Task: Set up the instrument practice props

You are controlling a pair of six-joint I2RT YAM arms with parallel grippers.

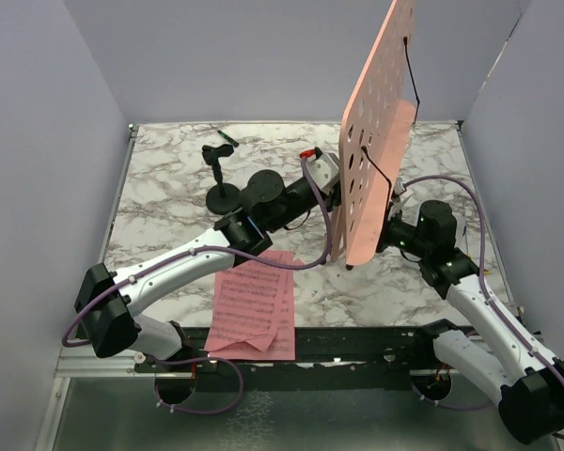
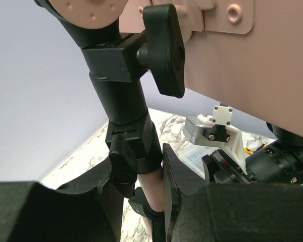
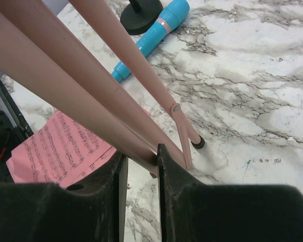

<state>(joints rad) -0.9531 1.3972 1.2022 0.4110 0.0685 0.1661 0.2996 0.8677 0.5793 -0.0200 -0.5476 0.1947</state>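
Hold music stand (image 1: 381,122) firmly, left end effector (image 2: 149,186) clenched on post (image 2: 151,195), right end effector (image 3: 141,161) clenched on leg (image 3: 65,96), and tilt upright slowly onto bench (image 1: 160,188).

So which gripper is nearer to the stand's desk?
Left. The left gripper clamps the pole just under the desk; the right gripper holds a leg farther down.
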